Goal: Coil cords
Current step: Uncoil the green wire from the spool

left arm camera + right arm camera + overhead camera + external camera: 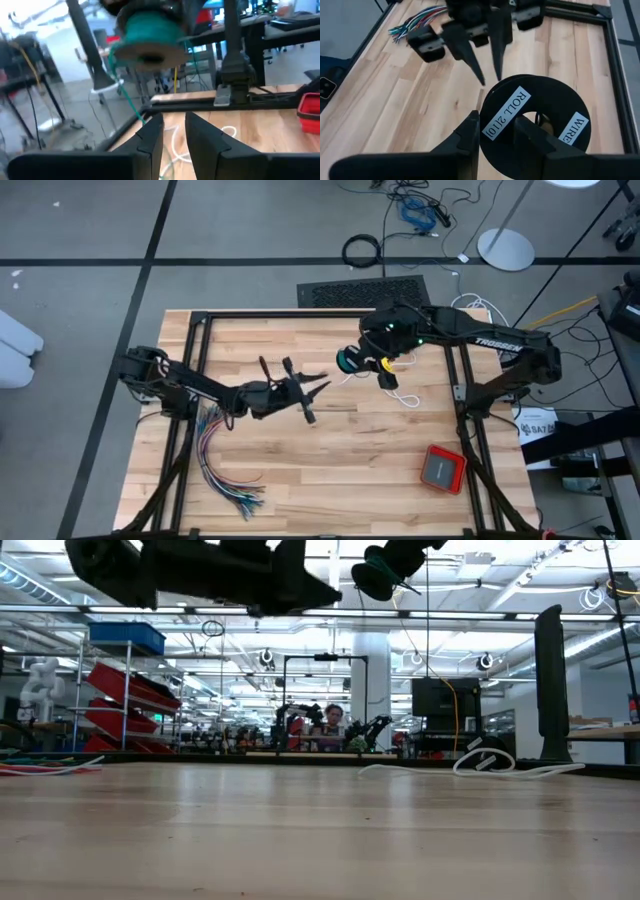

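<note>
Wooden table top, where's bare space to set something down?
Bare butcher-block table lies between the fanned many-coloured wire bundle and the red square box. Crowded: the middle, under the left gripper and the right gripper holding the teal wire spool, beside the white cord.

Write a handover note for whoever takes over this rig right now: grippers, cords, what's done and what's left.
Right gripper: shut on the black spool, held up above the table.
Left gripper: open, holding nothing I can see, raised and pointing at the spool.
Teal cord: mostly wound on the spool, with one strand trailing down towards the left gripper's fingers.
White cord: loose on the table under the right arm, not coiled.
Left to do: wind in the teal strand, then coil the loose cord.
</note>
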You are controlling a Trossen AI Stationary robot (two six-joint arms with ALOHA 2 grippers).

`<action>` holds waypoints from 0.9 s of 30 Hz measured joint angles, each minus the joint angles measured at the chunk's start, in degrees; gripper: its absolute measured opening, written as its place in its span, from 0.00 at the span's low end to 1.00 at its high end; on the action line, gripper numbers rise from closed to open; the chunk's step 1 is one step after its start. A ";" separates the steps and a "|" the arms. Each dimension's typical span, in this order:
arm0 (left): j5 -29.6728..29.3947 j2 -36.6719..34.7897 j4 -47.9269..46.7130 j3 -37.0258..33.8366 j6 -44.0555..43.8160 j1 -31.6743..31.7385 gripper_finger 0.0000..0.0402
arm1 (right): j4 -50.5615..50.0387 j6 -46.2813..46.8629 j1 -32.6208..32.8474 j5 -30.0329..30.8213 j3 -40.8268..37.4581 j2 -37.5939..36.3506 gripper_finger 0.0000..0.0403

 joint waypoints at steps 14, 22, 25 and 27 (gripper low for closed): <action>2.24 3.66 4.97 2.16 -10.47 7.97 0.22 | -0.65 0.34 3.91 0.08 0.00 0.40 0.19; 10.56 8.16 8.36 3.23 -15.43 9.20 0.22 | -0.65 0.32 4.77 0.17 0.00 0.40 0.19; 12.19 9.12 8.51 3.69 -16.08 8.91 0.22 | -0.61 0.30 4.77 0.25 0.00 0.40 0.19; 12.23 9.26 8.40 3.66 -16.08 8.75 0.22 | -0.66 0.31 4.78 0.30 0.00 0.40 0.19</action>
